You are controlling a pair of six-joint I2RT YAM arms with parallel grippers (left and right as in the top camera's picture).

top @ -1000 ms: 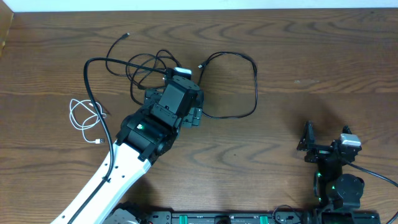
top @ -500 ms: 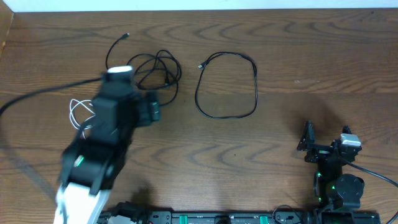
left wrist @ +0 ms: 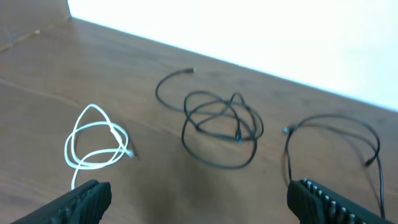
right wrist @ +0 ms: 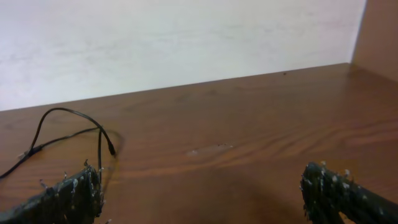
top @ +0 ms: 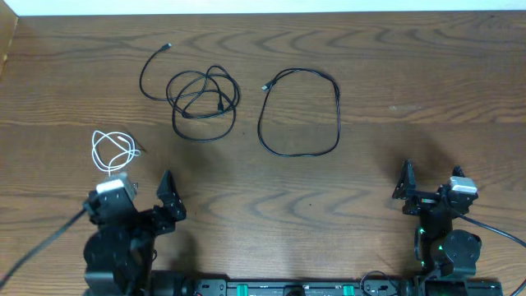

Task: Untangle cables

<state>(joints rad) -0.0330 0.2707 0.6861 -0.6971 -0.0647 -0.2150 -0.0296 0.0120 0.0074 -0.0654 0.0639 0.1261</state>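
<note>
Three cables lie apart on the wooden table. A short white cable [top: 113, 153] is coiled at the left. A long black cable [top: 203, 99] lies in a loose, overlapping coil at the upper middle. A second black cable [top: 300, 111] forms one open loop to its right. The left wrist view shows the white cable [left wrist: 93, 146], the black coil [left wrist: 221, 127] and the loop [left wrist: 336, 140]. My left gripper [top: 131, 204] [left wrist: 199, 202] is open and empty at the front left, just below the white cable. My right gripper [top: 431, 185] [right wrist: 205, 193] is open and empty at the front right; the loop's end [right wrist: 68, 134] shows far to its left.
A white wall runs along the table's far edge [top: 263, 11]. A wooden side panel [right wrist: 380, 37] stands at the right of the right wrist view. The arm bases sit along the front edge [top: 288, 288].
My left arm has pulled back from the black cables at the upper middle to the front left of the table. The black cables now lie uncovered. The right arm has not moved.
</note>
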